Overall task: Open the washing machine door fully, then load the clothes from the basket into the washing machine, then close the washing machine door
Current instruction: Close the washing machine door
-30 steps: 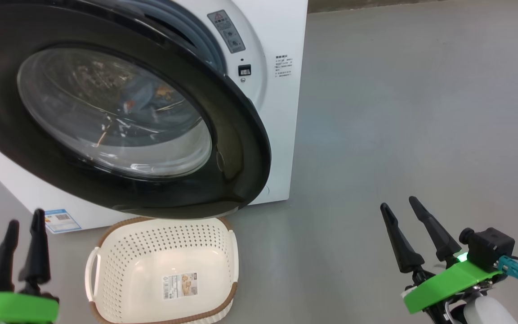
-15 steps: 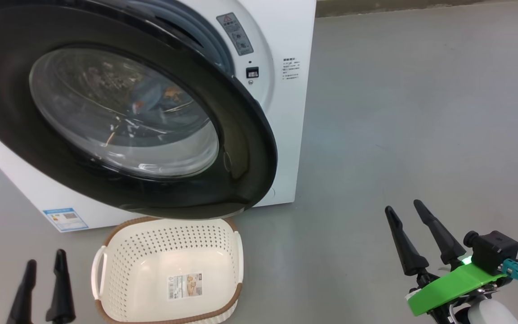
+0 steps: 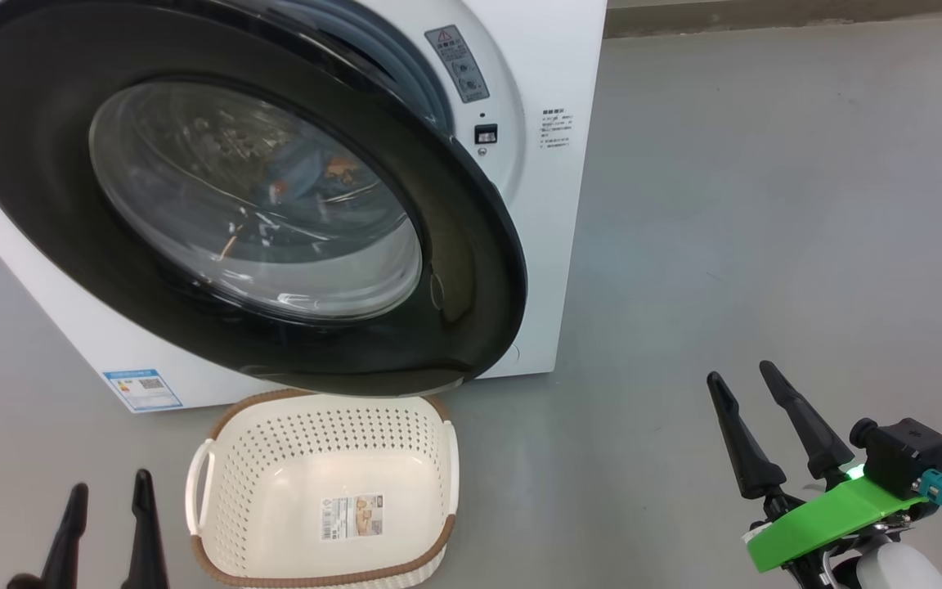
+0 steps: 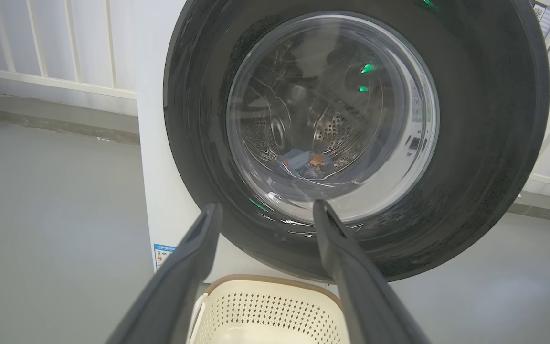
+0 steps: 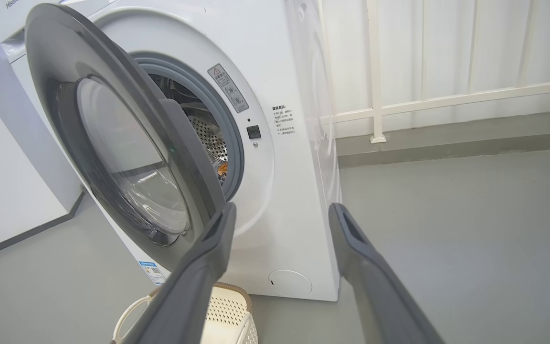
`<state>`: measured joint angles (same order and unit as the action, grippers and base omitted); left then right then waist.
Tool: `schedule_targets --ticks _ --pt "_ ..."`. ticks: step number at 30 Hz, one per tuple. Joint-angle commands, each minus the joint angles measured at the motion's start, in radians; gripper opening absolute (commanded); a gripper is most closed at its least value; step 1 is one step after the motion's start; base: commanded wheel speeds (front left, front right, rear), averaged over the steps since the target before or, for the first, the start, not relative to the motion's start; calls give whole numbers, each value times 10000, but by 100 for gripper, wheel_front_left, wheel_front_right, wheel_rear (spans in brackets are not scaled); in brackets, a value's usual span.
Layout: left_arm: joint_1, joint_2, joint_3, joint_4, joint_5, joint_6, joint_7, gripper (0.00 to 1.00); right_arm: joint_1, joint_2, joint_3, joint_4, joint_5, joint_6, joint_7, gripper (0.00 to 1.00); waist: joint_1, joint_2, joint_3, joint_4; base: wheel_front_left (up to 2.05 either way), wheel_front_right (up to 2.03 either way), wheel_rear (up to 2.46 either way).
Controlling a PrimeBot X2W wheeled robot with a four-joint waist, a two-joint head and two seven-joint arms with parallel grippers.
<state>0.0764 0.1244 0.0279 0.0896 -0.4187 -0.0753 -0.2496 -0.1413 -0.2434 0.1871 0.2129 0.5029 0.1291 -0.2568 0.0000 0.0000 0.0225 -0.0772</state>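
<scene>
Washing machine: the white washing machine [image 3: 557,270] stands on the grey floor [image 3: 765,204], with a blue energy label [image 3: 142,388] low on its front.
Door: the door [image 3: 471,270] is partly open, hinged on the robot's left. Its free edge stands off the front, so the right wrist view shows the grey gasket [image 5: 235,143] and the steel drum [image 5: 206,138] through the gap.
Clothes: the clothes [image 4: 306,162] lie low inside the drum. They show through the door glass as a small blue bundle with an orange patch.
Basket: the basket [image 3: 316,442] sits on the floor just in front of the machine, with its far rim under the door's lower edge. Nothing is in it but the sticker [image 3: 352,516] on its bottom.
Left tool: the left tool [image 3: 110,483] is at the lower left of the head view, just beside the basket's left handle. Its fingers are parted with nothing between them, and they point at the door glass in its own wrist view.
Right tool: the right tool [image 3: 739,372] is at the lower right over bare floor, well apart from the machine and the basket. Its fingers are spread and it has hold of nothing.
Background: a white railing [image 5: 375,71] runs behind the machine.
</scene>
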Motion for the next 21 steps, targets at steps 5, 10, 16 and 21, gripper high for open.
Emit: schedule_targets --ticks 5,10,16,21 --pt "-4 -254 641 -326 591 -255 -120 100 11 -148 194 -273 -15 16 -49 100 0 0 -30 83 0 0 0" --pt "-10 -443 796 -330 857 -394 -121 100 24 -162 184 -286 -18 16 -49 100 0 0 -30 132 0 0 0" --pt "-83 -561 899 -293 1101 -500 -121 100 25 -168 182 -285 -21 16 -49 100 0 0 -26 155 0 0 0" --pt "-113 -599 932 -264 1185 -526 -121 100 14 -160 185 -277 -33 16 -49 100 0 0 -25 150 0 0 0"
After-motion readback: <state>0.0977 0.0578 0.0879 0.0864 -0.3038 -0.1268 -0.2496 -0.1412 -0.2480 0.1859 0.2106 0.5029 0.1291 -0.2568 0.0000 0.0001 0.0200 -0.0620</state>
